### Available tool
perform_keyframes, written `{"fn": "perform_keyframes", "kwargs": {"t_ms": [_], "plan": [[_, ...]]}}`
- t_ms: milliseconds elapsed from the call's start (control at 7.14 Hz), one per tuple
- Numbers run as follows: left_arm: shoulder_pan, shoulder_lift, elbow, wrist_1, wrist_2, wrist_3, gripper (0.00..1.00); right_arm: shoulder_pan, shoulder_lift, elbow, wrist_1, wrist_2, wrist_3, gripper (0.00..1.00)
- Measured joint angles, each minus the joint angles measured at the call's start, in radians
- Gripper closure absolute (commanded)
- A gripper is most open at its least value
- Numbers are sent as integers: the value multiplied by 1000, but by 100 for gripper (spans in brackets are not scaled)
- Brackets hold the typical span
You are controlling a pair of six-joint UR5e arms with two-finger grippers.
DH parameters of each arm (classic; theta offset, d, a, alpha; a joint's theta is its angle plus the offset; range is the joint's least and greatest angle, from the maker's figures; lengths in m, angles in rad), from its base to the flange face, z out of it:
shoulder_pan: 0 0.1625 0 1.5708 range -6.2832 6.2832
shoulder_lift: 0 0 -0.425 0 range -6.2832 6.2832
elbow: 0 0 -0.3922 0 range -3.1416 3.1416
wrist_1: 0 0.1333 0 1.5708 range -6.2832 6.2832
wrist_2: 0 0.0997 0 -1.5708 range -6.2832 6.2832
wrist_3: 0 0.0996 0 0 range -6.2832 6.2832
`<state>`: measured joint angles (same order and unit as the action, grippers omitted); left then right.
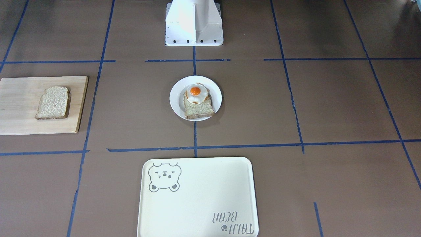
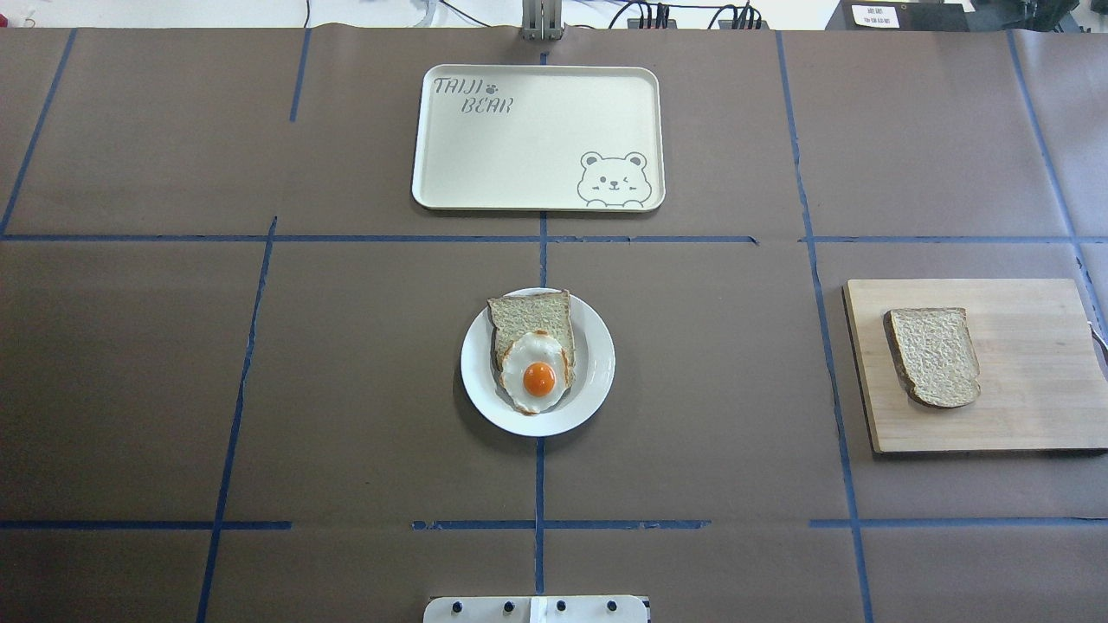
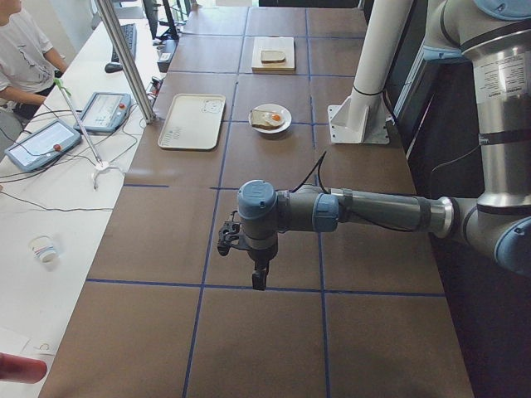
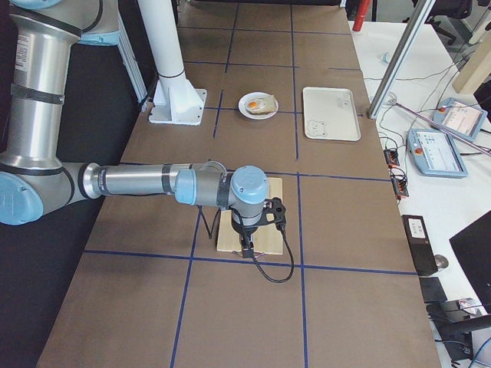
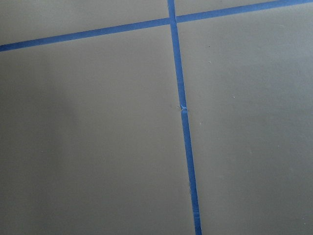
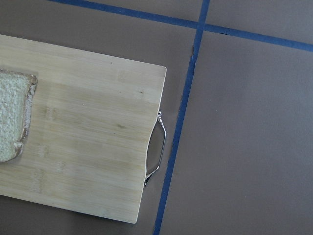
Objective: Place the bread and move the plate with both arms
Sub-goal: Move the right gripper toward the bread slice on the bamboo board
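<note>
I count two bread slices (image 2: 935,356) (image 2: 530,316), one plate (image 2: 597,363), one egg (image 2: 538,378), one tray (image 2: 519,147), one wooden board (image 2: 1030,381) and two arms (image 3: 365,211) (image 4: 146,182) on my screens.

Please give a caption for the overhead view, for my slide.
Coarse tan bread slice on wooden board, egg toast on round white plate, cream bear tray.

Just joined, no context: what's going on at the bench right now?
Nothing is being handled yet. The bread lies on the wooden board on the robot's right side, and the right gripper hangs above the board's handle end. The left gripper hangs over the table at the left end. The plate, carrying egg toast, sits mid-table, with the bear tray beyond it. Whether either gripper is open can't be told.
</note>
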<state>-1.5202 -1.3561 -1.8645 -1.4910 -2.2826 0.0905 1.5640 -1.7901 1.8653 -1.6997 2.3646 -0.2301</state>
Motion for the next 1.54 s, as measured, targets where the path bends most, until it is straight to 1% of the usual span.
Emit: {"fn": "perform_keyframes", "kwargs": {"t_ms": [420,560,700,840,980,1120,1260,1400,1540], "plan": [[1,0,0,0,0,0,0,-2,4,1,0,9,5,0],[2,0,1,0,0,0,0,-5,8,3,6,44,26,0],[4,0,1,0,0,0,0,-18,11,3,48,98,96,0],[6,0,0,0,0,0,0,-55,12,0,159,134,250,0],[8,0,0,0,0,0,0,-110,12,-8,313,143,440,0],[9,0,0,0,0,0,0,-171,12,-26,492,136,644,0],[9,0,0,0,0,0,0,-238,12,-54,674,104,836,0],[9,0,0,0,0,0,0,-318,12,-93,857,39,1009,0],[9,0,0,0,0,0,0,-402,13,-130,1009,-33,1155,1]]}}
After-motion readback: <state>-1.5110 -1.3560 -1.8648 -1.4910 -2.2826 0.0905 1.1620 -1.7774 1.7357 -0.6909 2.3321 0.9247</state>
